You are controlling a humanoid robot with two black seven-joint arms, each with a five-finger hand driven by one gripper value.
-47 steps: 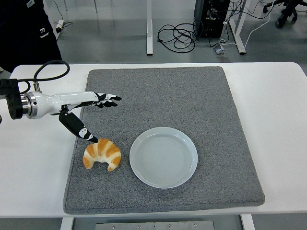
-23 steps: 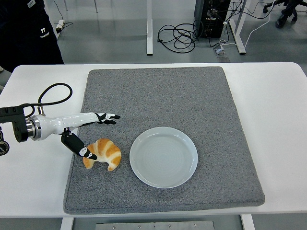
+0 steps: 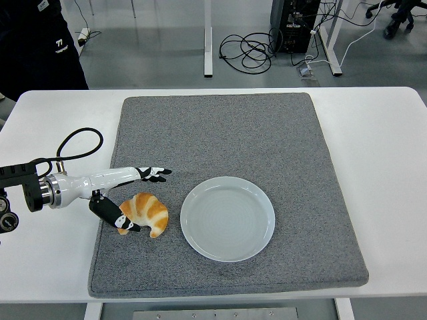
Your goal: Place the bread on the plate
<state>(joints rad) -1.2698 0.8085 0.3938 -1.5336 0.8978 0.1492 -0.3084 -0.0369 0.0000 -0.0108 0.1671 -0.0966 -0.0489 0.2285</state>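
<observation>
A golden croissant [image 3: 145, 213] lies on the grey mat [image 3: 267, 133], just left of an empty pale blue plate [image 3: 227, 218]. My left hand [image 3: 137, 197] comes in from the left edge and straddles the croissant's left end. Its fingers [image 3: 153, 174] stretch out flat above the bread, and the thumb [image 3: 117, 219] lies low against the croissant's left tip. The hand is spread, not closed on the bread. The right arm is out of view.
The mat covers most of the white table [image 3: 380, 167]. A person in dark clothes [image 3: 37, 47] stands at the top left corner. A black cable [image 3: 77, 143] loops from my left wrist over the table's left side.
My left hand has moved down and toward the near edge. The thumb went from above the croissant's top left to its left tip. The croissant and plate have not moved.
</observation>
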